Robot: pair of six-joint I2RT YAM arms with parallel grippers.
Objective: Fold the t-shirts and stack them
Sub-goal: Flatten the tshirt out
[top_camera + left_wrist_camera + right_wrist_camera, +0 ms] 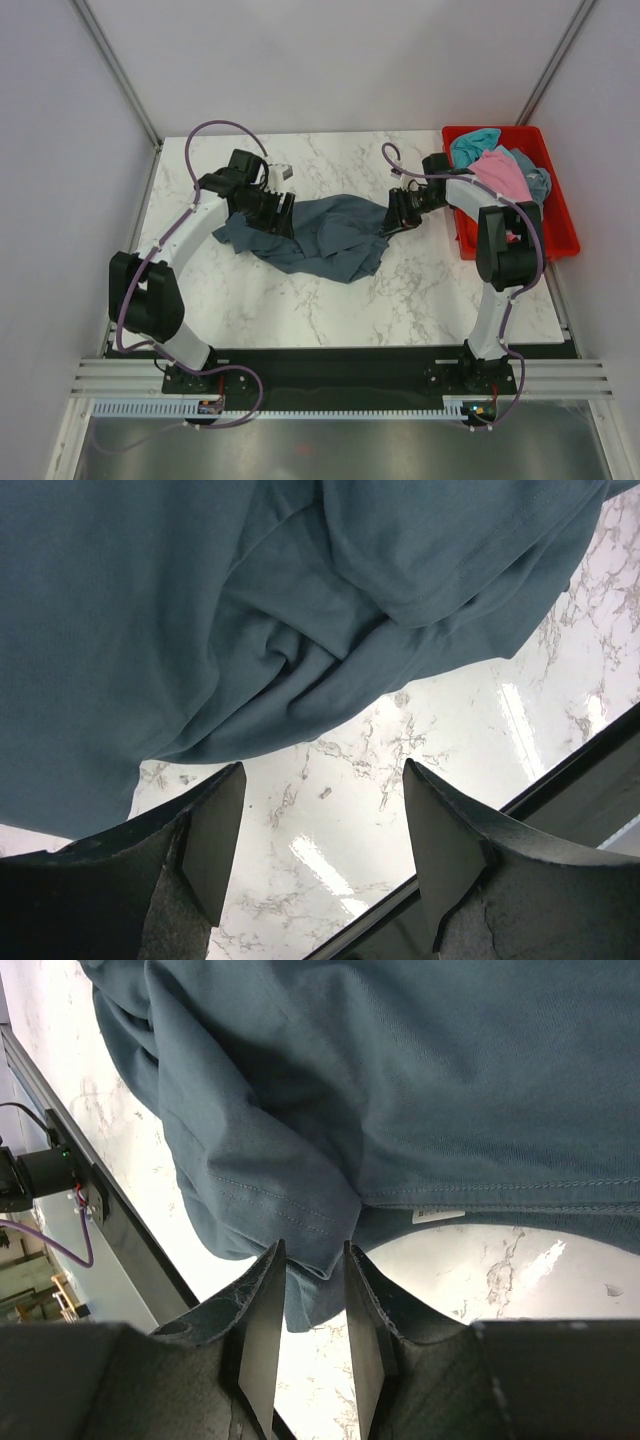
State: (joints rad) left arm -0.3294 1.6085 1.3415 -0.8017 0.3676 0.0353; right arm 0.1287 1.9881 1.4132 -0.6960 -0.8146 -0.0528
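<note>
A large slate-blue t-shirt (330, 235) lies crumpled on the marble table between my two arms. My left gripper (268, 215) sits at the shirt's left end. In the left wrist view it (322, 768) is open over bare marble, and the cloth (250, 610) begins just past its fingertips. My right gripper (392, 218) is at the shirt's right end. Its jaws (312, 1245) stand narrowly open, with a folded hem of the shirt (400, 1080) hanging between them, not visibly pinched. A small white tag (438, 1215) shows beside the hem. A pink shirt (500, 172) and a teal shirt (475, 142) lie bunched in the bin.
A red plastic bin (560, 230) stands at the table's right edge, close behind my right arm. Marble table (300, 300) stretches in front of the shirt toward the arm bases. White walls enclose the table at the back and sides.
</note>
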